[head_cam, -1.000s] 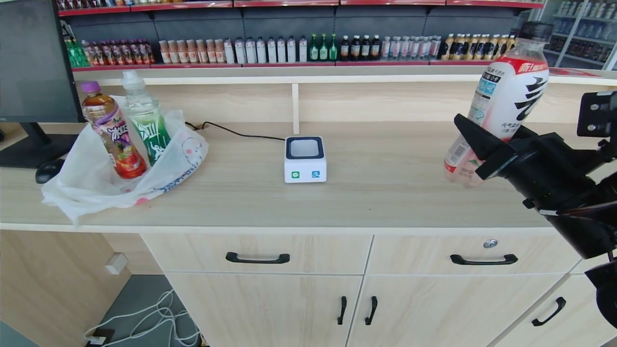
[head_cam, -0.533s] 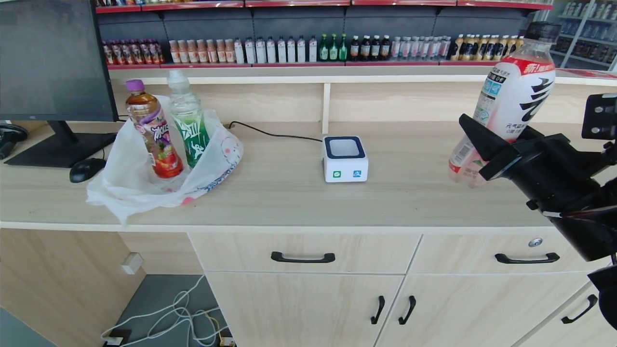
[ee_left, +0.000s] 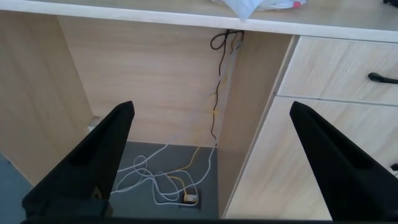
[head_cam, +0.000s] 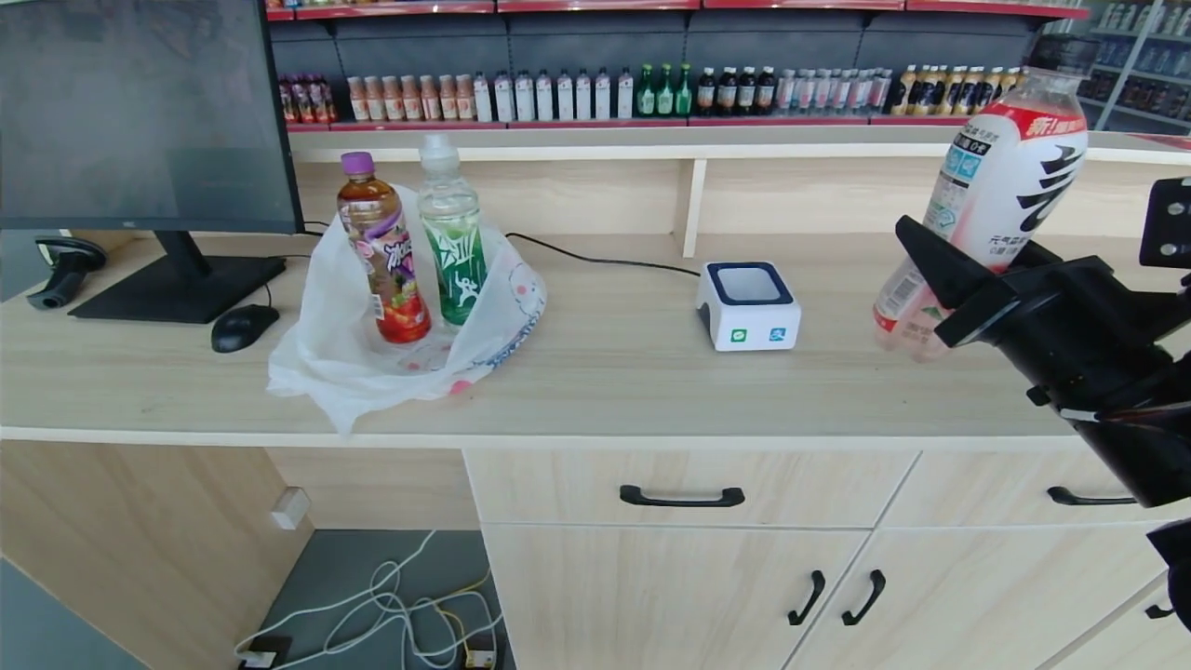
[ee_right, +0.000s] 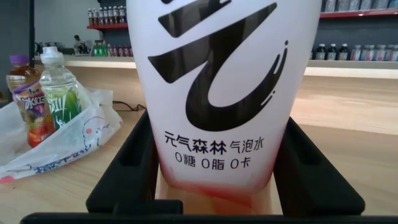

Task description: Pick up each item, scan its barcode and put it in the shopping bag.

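The shopping bag (head_cam: 316,372) on the bench (head_cam: 605,391) holds 2 upright items: a tea bottle (head_cam: 383,251) and a green bottle (head_cam: 452,242). The right claw (head_cam: 963,274) clamps a white bottle (head_cam: 1005,177); the left claw (ee_left: 211,143) stands apart.

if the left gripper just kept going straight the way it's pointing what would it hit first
Most likely the wooden back panel of the recess under the counter, or the thin dark cable hanging before it. The left gripper, fingers open, has nothing nearer in line, though depth is hard to judge.

3 bottles (head_cam: 382,251) (head_cam: 452,244) (head_cam: 1000,177), 1 bag (head_cam: 316,368), 1 scanner (head_cam: 749,312).
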Available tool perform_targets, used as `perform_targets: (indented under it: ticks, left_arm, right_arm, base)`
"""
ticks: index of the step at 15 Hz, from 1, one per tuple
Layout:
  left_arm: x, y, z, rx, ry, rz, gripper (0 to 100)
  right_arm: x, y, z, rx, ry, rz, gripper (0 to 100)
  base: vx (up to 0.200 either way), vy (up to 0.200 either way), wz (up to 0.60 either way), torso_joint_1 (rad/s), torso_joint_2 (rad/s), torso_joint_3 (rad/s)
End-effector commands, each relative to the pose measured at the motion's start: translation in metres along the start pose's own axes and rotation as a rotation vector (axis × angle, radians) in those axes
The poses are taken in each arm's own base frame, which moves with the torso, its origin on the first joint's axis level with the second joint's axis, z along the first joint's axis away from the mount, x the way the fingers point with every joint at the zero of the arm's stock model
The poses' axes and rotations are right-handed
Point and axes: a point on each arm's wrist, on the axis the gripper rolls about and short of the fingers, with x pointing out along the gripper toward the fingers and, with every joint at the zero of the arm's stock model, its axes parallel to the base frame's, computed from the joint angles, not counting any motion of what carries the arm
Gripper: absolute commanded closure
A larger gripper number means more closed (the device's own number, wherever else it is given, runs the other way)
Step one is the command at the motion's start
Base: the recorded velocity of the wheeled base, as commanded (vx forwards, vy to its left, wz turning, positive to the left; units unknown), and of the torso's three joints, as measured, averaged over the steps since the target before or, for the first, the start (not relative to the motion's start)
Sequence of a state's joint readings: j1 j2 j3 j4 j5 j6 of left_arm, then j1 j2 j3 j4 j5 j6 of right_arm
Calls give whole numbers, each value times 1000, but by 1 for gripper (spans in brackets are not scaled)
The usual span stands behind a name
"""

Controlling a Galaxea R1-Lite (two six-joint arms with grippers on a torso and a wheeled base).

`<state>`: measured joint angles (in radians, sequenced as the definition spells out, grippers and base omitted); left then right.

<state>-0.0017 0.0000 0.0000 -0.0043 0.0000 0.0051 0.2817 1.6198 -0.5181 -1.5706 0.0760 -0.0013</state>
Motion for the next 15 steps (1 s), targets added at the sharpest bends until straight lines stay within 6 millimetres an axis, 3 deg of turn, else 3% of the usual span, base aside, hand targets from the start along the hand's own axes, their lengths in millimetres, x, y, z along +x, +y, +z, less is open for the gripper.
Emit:
perform_targets:
  ticks: [1, 5, 9, 11, 15]
  left_arm:
    - [0, 0, 0, 1, 0, 0, 0]
    - [0, 0, 0, 4, 0, -1, 0]
    - [0, 0, 0, 3, 0, 0, 0]
    - [0, 0, 0, 3, 0, 0, 0]
    - [0, 0, 0, 3, -2, 0, 0]
  right_arm:
    - [0, 0, 0, 0, 1, 1, 100]
    - [-2, 0, 0, 0, 4, 0, 100]
    - [-1, 1, 4, -3, -13, 3, 100]
    - [9, 0, 8, -9, -48, 10, 100]
    - [41, -2, 0, -8, -63, 36, 100]
  base:
    - [0, 0, 0, 0, 0, 0]
    - [0, 0, 0, 0, 0, 0]
    - [200, 0, 0, -6, 2, 4]
    - [200, 0, 0, 2, 2, 0]
    - [0, 0, 0, 0, 0, 0]
